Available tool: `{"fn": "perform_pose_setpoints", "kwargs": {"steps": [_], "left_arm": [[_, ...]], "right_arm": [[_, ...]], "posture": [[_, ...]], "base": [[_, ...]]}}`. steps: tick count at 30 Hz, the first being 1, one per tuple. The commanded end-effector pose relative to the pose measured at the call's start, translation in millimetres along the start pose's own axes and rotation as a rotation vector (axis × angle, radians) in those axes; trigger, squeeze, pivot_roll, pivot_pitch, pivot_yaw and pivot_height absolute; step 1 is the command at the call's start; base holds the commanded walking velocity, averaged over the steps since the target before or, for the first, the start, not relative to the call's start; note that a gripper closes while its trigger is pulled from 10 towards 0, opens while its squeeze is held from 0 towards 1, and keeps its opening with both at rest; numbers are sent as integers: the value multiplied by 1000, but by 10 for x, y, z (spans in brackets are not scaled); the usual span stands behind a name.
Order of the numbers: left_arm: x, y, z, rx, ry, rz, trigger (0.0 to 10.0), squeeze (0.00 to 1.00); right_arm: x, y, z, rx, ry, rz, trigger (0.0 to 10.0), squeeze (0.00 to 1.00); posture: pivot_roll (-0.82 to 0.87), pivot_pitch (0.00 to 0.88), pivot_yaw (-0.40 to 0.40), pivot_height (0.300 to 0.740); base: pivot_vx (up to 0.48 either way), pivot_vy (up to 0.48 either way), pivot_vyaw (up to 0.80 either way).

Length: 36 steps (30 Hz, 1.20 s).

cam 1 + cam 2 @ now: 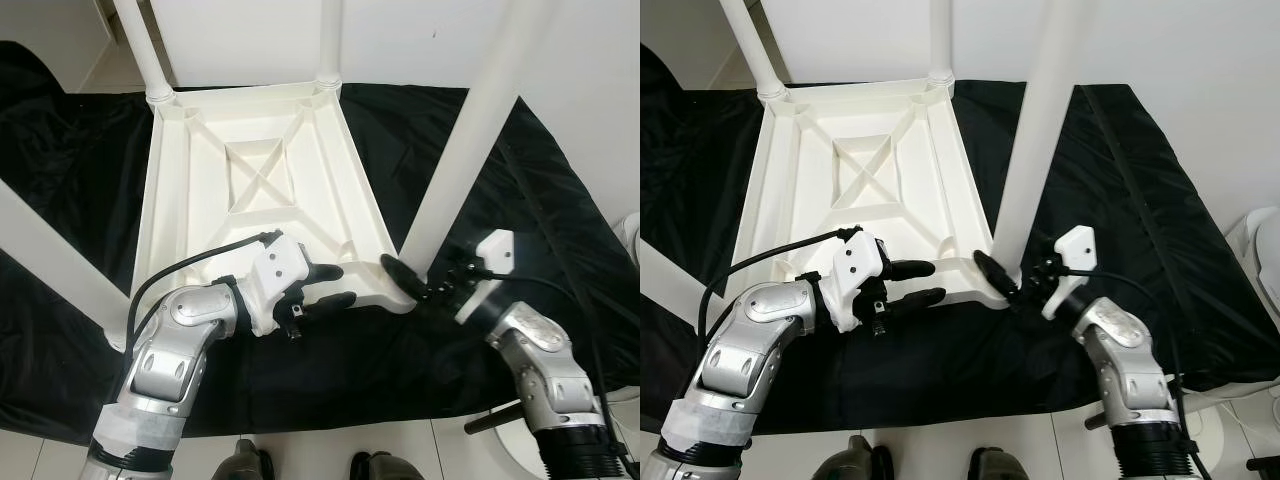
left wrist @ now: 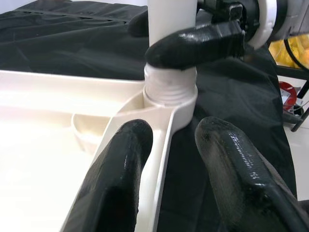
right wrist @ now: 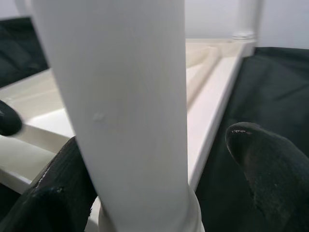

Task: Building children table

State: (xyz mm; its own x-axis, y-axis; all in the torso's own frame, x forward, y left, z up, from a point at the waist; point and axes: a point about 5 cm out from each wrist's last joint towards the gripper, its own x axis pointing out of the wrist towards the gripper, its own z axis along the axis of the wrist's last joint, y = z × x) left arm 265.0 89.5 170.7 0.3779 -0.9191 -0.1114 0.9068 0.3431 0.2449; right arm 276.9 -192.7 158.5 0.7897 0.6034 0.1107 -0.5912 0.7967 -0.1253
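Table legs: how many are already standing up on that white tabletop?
4: two legs at the far corners, one at the near-right corner by the right gripper, one at the near-left.

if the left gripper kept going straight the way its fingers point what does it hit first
Probably the base of the white table leg at the near corner of the upturned tabletop. The left gripper, open, straddles the tabletop's rim and aims at it; the right gripper already brackets that leg.

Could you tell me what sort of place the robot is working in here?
Probably a room in a home: an upturned white plastic table top lies on a black sheet spread over a table on a pale tiled floor, beside a white wall.
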Motion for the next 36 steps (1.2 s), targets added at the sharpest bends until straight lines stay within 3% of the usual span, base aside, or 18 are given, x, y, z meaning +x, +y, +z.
{"fn": "perform_pose_setpoints", "kwargs": {"steps": [1,8,9,11,12,15,24,25,28,33,35,36], "left_arm": [[-27,117,-17,2,8,207,10000,0],[22,81,-24,-26,-14,207,10000,0],[49,38,-33,-30,-12,194,10000,0],[77,-10,-42,-30,-9,178,10000,0],[95,-47,-41,-35,-13,165,10000,0],[126,-104,-35,-37,-20,146,10000,0],[134,-87,-42,-29,-16,160,10000,0],[133,-81,-42,-28,-16,163,10000,0],[133,-62,-54,-27,-2,172,10000,0],[140,-36,-48,-29,-2,184,10000,0],[156,29,-51,13,10,226,10000,0],[156,29,-51,13,10,226,10000,0]], "right_arm": [[-86,-87,-52,-5,29,-45,10000,0],[-41,-12,-28,-8,21,8,10000,0],[-26,-3,-46,-8,31,17,8235,0],[-10,2,-68,-9,44,24,8235,0],[-7,-4,-80,-9,53,24,0,0],[-8,-23,-108,-7,70,15,0,0],[-17,-44,-160,-25,102,-84,0,0],[-17,-45,-169,-24,107,-113,10000,0],[-10,-44,-186,13,120,-277,10000,0],[25,28,-147,1,101,-383,10000,0],[38,115,-166,15,94,-528,10000,0],[38,115,-166,15,94,-528,10000,0]], "posture": [[-93,114,30,740],[-93,112,37,740],[-93,111,39,740],[-91,111,38,740],[-90,110,38,740],[-87,106,32,740],[-88,105,29,740],[-88,105,29,740],[-92,102,20,740],[-91,102,19,740],[-97,100,18,740],[-97,100,18,740]], "base": [[0,0,0],[0,0,0],[0,0,0],[0,0,0],[0,0,0],[0,0,0],[0,0,0],[0,0,0],[0,0,0],[0,0,0],[0,0,0],[0,0,0]]}}
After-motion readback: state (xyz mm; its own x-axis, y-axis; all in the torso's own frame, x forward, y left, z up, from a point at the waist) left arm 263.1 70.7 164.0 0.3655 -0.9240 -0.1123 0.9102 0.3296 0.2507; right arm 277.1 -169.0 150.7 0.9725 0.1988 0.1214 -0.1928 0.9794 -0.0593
